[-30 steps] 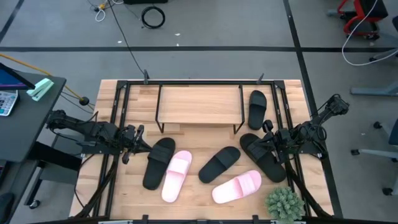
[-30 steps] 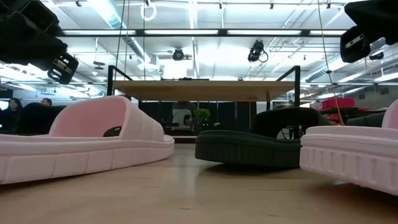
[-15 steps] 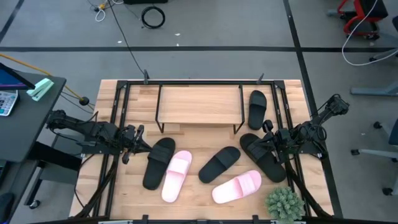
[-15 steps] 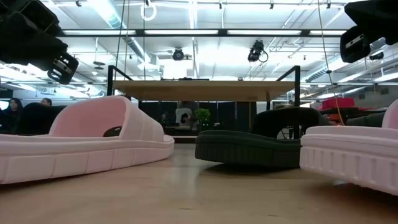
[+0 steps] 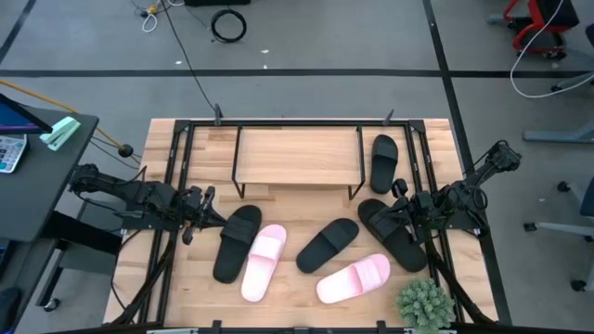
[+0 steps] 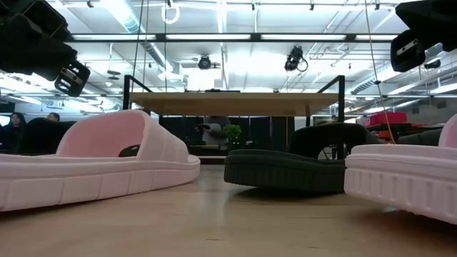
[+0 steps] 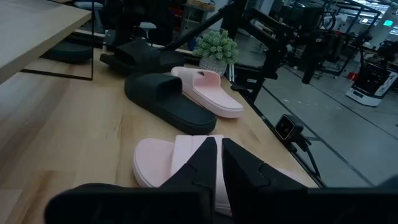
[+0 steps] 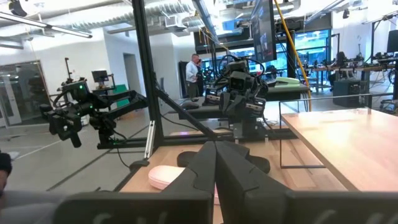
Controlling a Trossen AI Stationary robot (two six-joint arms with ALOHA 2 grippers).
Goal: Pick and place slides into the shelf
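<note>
A: Wood is bare all along the top of the low plank shelf on thin black wire legs (image 5: 297,158), at the far middle of the table. By my reading the task has not begun: none of the slides is on it.

B: Where are they? I count six.

A: One matte black rubber slide (image 5: 384,162) lies just right of the shelf. One more black slide lies at the right, under the right gripper (image 5: 397,209). A black slide at the centre (image 5: 328,245) lies askew, with a pale pink slide (image 5: 354,278) near of it. On the left a black slide (image 5: 237,242) and a second pale pink slide (image 5: 264,262) lie side by side, touching.

B: And the arms?

A: Both are held well above the table at its edges. The left gripper (image 5: 197,215) hovers just left of the left black slide, its fingers (image 7: 200,163) nearly together with a thin gap, holding nothing. The right gripper's jaws are closed and empty.

B: So the next move?

A: Probably a first pick. Either gripper must spread its fingers, come down over a strap or a sole edge, close, lift and carry to the shelf. The potted green plant (image 5: 425,304) at the near right corner is something to steer clear of.
</note>
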